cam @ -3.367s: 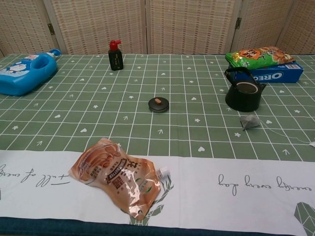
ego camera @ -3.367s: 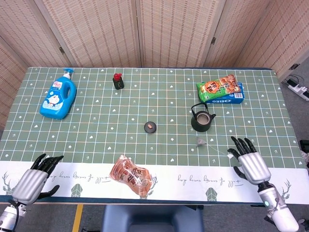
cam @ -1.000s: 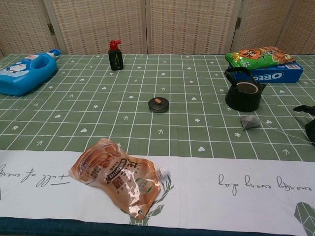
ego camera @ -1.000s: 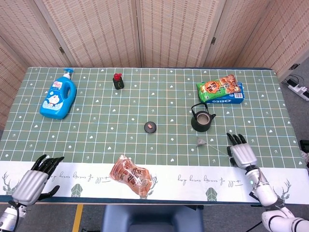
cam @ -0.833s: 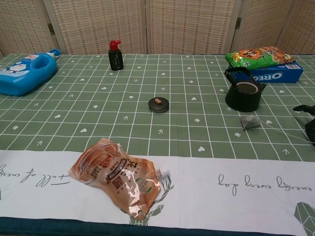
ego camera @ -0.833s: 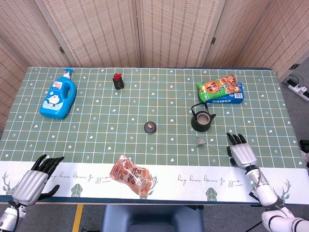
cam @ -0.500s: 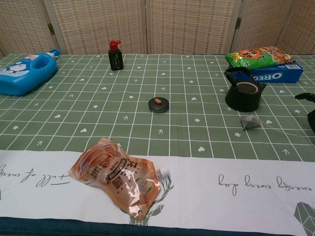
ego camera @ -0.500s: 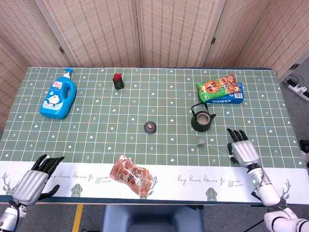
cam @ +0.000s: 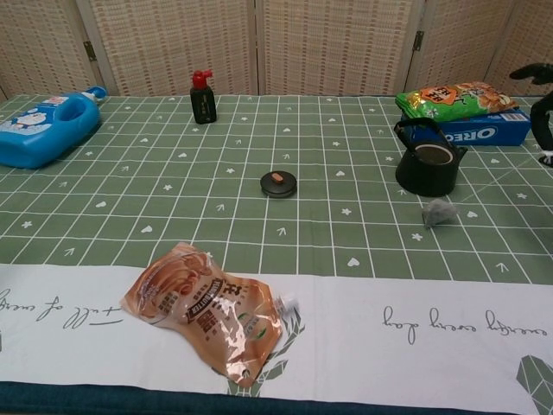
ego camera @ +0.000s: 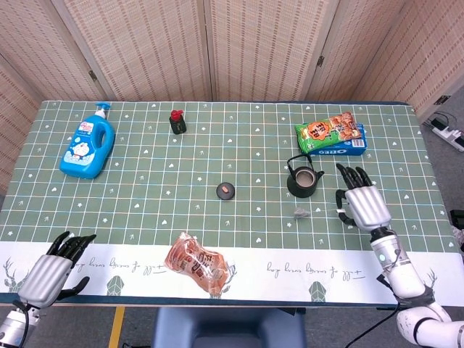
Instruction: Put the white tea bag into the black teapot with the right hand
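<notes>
The white tea bag (ego camera: 300,213) (cam: 439,211) lies on the green cloth just in front of the black teapot (ego camera: 304,179) (cam: 429,166), which stands uncovered. A thin string runs from the bag up and right to a small white tag (cam: 546,159). My right hand (ego camera: 362,203) (cam: 538,99) hovers to the right of the teapot, raised off the table, and pinches that tag end of the string. The bag itself still rests on the cloth. My left hand (ego camera: 52,270) rests at the table's front left edge, fingers apart, holding nothing.
The teapot's round lid (ego camera: 226,191) (cam: 279,183) lies mid-table. A green snack bag (ego camera: 326,128) sits on a blue biscuit box (ego camera: 351,147) behind the teapot. A brown pouch (ego camera: 198,263) lies near the front edge. A blue detergent bottle (ego camera: 88,147) and a small black bottle (ego camera: 177,122) stand far left.
My right hand has risen from the cloth and moved back toward the teapot, lifting the string's tag with it. The tea bag has barely shifted. The left hand is still.
</notes>
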Available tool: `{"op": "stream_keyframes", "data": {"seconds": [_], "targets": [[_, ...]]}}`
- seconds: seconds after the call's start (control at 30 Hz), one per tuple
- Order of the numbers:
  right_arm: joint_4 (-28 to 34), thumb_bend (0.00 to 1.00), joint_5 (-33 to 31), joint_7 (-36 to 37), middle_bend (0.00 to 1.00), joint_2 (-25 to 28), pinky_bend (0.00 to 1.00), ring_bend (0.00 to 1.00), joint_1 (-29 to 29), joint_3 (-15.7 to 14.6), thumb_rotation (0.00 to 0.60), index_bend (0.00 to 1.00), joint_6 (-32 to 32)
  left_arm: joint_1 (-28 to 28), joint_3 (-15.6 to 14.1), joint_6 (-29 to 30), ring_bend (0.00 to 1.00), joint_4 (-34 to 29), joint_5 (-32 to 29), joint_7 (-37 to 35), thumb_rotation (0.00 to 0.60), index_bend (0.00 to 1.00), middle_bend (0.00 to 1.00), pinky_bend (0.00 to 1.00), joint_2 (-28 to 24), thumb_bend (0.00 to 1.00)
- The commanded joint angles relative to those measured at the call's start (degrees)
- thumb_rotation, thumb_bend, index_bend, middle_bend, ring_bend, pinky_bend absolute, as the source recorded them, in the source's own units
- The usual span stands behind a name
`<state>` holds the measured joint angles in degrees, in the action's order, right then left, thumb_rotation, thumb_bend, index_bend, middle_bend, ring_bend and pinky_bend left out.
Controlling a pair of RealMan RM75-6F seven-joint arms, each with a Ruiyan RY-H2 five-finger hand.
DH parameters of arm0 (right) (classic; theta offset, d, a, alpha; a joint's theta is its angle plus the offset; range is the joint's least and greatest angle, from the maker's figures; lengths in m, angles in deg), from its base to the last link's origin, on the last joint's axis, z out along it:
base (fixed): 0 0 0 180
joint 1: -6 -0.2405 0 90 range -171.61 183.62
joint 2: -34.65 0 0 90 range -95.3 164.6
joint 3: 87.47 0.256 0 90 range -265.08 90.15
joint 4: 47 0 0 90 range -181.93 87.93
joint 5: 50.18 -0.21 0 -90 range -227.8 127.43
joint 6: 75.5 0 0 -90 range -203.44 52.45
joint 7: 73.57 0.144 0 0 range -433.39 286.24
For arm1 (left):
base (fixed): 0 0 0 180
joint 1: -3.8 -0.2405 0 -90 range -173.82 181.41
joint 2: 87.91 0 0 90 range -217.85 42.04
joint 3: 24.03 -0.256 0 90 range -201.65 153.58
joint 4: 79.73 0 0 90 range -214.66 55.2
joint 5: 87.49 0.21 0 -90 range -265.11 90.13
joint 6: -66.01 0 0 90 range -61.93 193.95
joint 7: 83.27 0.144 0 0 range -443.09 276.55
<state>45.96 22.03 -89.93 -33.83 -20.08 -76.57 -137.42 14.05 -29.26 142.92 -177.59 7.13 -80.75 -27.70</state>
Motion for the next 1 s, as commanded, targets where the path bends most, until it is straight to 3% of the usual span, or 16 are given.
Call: {"op": "stream_keyframes", "data": {"seconds": [0.03, 0.23, 0.43, 0.77, 1.0], "targets": [[5.3, 0.37, -5.2, -4.7, 0.00, 3.4, 0.00, 0.00, -2.3, 3.6, 0.600, 0.61, 0.0, 0.1, 0.1, -0.2, 0.10, 0.1, -0.2, 0.0, 0.600, 0.00, 0.10, 0.04, 0.0, 0.32], [11.6, 0.37, -14.0, -12.0, 0.00, 6.5, 0.00, 0.00, -5.4, 7.0, 0.600, 0.62, -0.4, 0.3, 0.2, -0.7, 0.10, 0.2, -0.7, -0.4, 0.600, 0.00, 0.10, 0.04, -0.2, 0.32], [13.8, 0.37, -21.2, -16.2, 0.00, 7.6, 0.00, 0.00, -8.6, 8.7, 0.600, 0.62, -0.7, 0.5, 0.3, -0.8, 0.10, 0.4, -0.8, -1.4, 0.600, 0.00, 0.10, 0.04, -0.5, 0.32], [10.1, 0.37, -29.0, -19.2, 0.00, 5.7, 0.00, 0.00, -14.2, 9.4, 0.600, 0.62, 0.4, 1.2, 1.3, -2.2, 0.10, 1.4, -3.3, -2.9, 0.600, 0.00, 0.10, 0.04, -0.8, 0.32], [4.2, 0.37, -34.8, -18.9, 0.00, 1.8, 0.00, 0.00, -18.4, 10.2, 0.600, 0.62, 1.7, 1.1, 1.3, -1.3, 0.10, 1.3, -2.5, -4.4, 0.600, 0.00, 0.10, 0.04, -1.5, 0.32]]}}
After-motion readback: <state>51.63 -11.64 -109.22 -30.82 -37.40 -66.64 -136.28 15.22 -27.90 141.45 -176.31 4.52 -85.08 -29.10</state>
